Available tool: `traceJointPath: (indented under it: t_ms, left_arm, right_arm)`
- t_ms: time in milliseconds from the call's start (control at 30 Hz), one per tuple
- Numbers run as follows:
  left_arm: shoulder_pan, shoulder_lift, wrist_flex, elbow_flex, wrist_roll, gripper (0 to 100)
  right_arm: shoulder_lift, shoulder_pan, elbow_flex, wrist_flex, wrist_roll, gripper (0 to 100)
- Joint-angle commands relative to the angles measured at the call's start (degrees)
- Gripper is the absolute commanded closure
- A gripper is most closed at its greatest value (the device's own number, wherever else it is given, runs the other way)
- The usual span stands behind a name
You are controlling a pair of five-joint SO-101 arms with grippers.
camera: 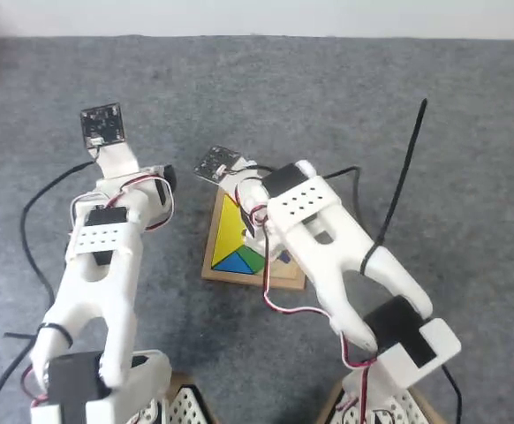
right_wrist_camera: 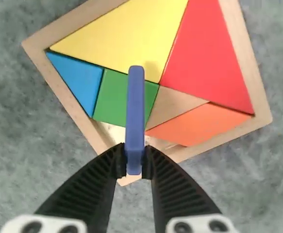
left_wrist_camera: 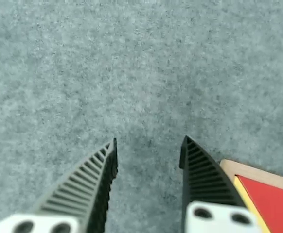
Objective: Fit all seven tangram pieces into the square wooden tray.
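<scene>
The square wooden tray (right_wrist_camera: 248, 58) lies on the grey mat and holds a yellow triangle (right_wrist_camera: 127, 34), a red triangle (right_wrist_camera: 204, 53), a light blue triangle (right_wrist_camera: 76, 80), a green square (right_wrist_camera: 113, 99) and an orange piece (right_wrist_camera: 200, 124). A wood-coloured triangle lies between green, red and orange. My right gripper (right_wrist_camera: 134, 162) is shut on a dark blue piece (right_wrist_camera: 135, 116), held on edge above the tray's near corner. In the high view this arm (camera: 314, 225) covers most of the tray (camera: 215, 256). My left gripper (left_wrist_camera: 149, 150) stands open over bare mat, beside the tray's corner (left_wrist_camera: 243, 171).
Grey felt mat (camera: 416, 132) covers the whole table, with free room on all sides of the tray. Black cables (camera: 407, 168) run across the mat by the right arm. The left arm (camera: 107, 238) stands left of the tray.
</scene>
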Motion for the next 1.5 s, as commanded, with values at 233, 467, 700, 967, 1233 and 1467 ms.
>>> traceJointPath:
  t_ms: [233, 467, 700, 967, 1233, 1467]
  left_arm:
    - [-0.09, -2.46, 0.18, -1.10, 0.88, 79]
    - [-0.09, -2.46, 0.18, -1.19, 0.88, 79]
    - [-0.09, -2.37, -2.46, -0.31, 0.88, 79]
    - [-0.09, -2.37, -2.64, -0.13, 0.88, 79]
    - [-0.09, -2.37, -2.64, -0.04, 0.88, 79]
    - [-0.18, -2.37, -2.64, -0.04, 0.88, 79]
  right_arm:
    - [-0.48, 1.80, -0.70, -4.53, -52.84, 89.0]
    - [1.01, -1.27, -0.35, -9.45, -73.67, 86.4]
    - [0.31, -0.31, -0.35, -9.36, -75.52, 86.6]
    - [-1.71, 4.62, 0.00, -6.37, -75.08, 86.6]
    - [2.68, 7.25, -0.18, -6.73, -72.09, 86.6]
    - [2.42, 7.25, -0.44, -6.99, -71.91, 86.6]
